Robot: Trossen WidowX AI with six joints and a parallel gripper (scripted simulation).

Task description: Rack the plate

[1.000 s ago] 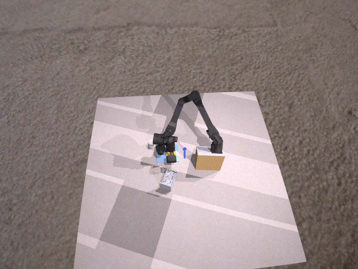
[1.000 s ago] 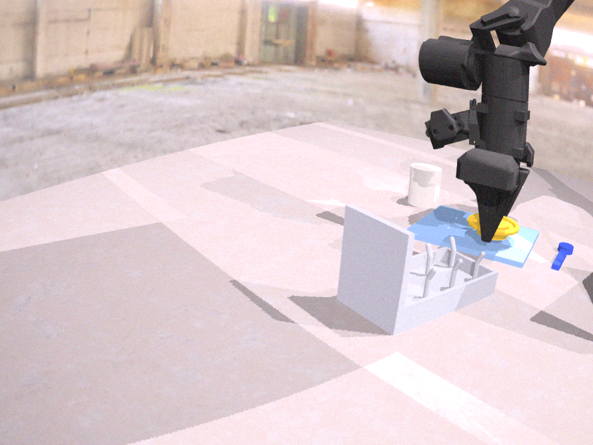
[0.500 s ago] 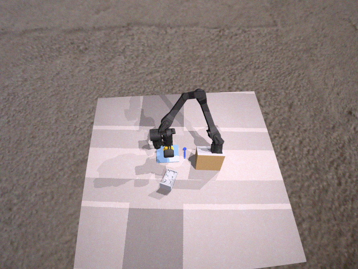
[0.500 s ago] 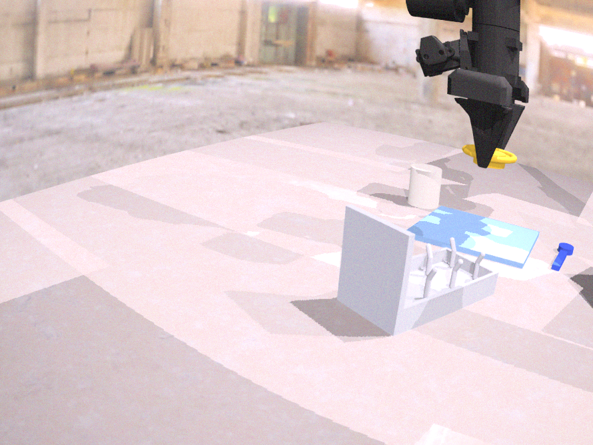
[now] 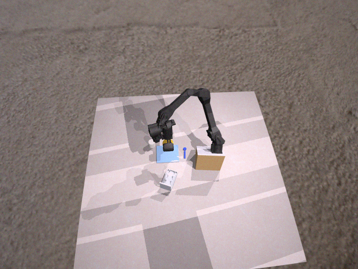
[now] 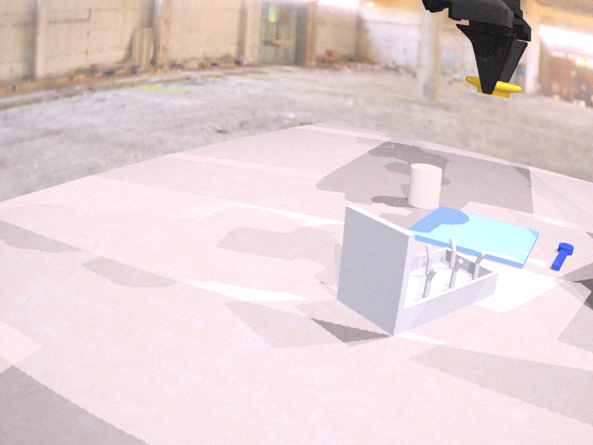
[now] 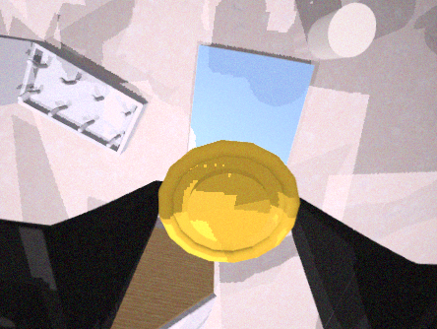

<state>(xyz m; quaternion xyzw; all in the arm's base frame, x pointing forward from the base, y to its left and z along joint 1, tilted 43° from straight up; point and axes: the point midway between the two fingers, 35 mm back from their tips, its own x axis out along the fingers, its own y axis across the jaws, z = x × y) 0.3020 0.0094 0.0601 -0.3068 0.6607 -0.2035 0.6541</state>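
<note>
The gripper [image 6: 493,88] is clamped on the yellow plate [image 7: 229,199], its two dark fingers pressing the rim from opposite sides, at about 9 and 3 o'clock in the wrist view. The plate lies flat between them and hangs high in the air, well above the blue mat [image 6: 474,234]. In the wrist view the mat shows beyond the plate toward 12 o'clock, with nothing on it.

The dish rack [image 6: 373,268] stands on the table [image 5: 231,231] just beside the mat's near edge; in the top view it sits at about 6 o'clock from the mat. Its tall back wall faces the exterior camera, and short white pegs [image 6: 452,248] rise inside the tray. The slots look unfilled, though the pegs are small and hard to read.

A white cup [image 6: 424,185] stands near the mat's far corner. A small blue bolt [image 6: 561,255] lies near the mat's other side. The arm's base stands on a brown box [image 5: 208,162], at about 3 o'clock from the mat in the top view.
</note>
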